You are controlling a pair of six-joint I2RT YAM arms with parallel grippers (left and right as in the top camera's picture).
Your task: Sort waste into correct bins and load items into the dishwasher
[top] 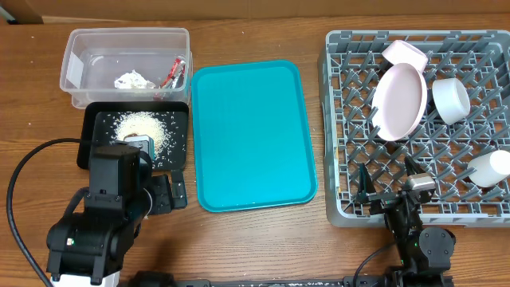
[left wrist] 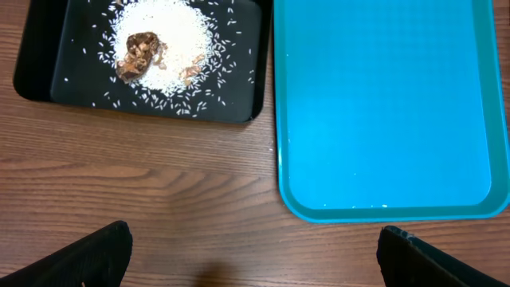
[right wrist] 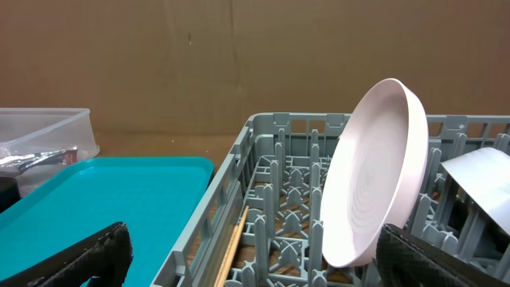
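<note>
Left claw [left wrist: 255, 255] gapes apart over the worktop [left wrist: 159, 175]; right claw [right wrist: 259, 259], likewise apart, sits at six o'clock of the rack [top: 331, 159]. Plate [top: 400, 101] stands upright inside; rice [left wrist: 179, 32] and scrap [left wrist: 139, 54] lie in the black tray [left wrist: 40, 56], nine o'clock.

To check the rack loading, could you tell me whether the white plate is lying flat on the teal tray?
No, the white plate stands on edge in the grey rack.
</note>
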